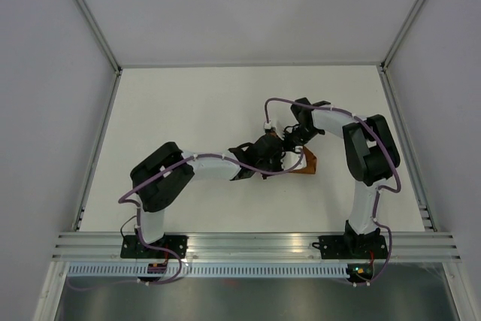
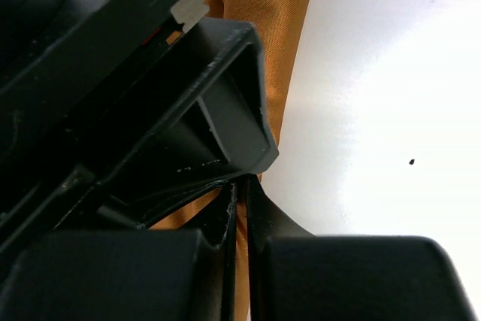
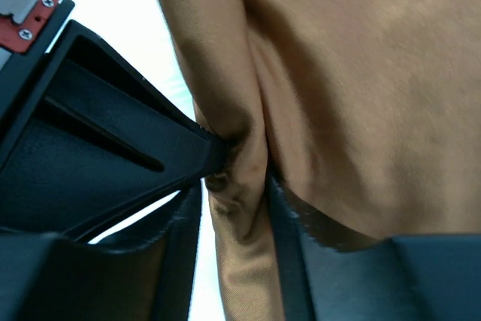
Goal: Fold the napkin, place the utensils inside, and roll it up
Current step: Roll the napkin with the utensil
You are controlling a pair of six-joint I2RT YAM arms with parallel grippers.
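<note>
The rust-orange napkin [image 1: 307, 165] lies bunched into a small bundle on the white table, mostly covered by both grippers. My left gripper [image 1: 279, 157] comes in from the left. In its wrist view the left gripper [image 2: 242, 195] is shut on a thin layer of the napkin [image 2: 264, 13]. My right gripper [image 1: 294, 143] reaches down from behind, right against the left one. In the right wrist view the right gripper [image 3: 233, 212] stands open around a fold of the napkin [image 3: 361, 80], with a bright gap beside the cloth. No utensils are in sight.
The table [image 1: 188, 110] is white, with grey walls and metal rails round it. The right gripper's body fills the upper left of the left wrist view as a black housing [image 2: 113, 88]. The left gripper's finger [image 3: 105, 133] crowds the right wrist view.
</note>
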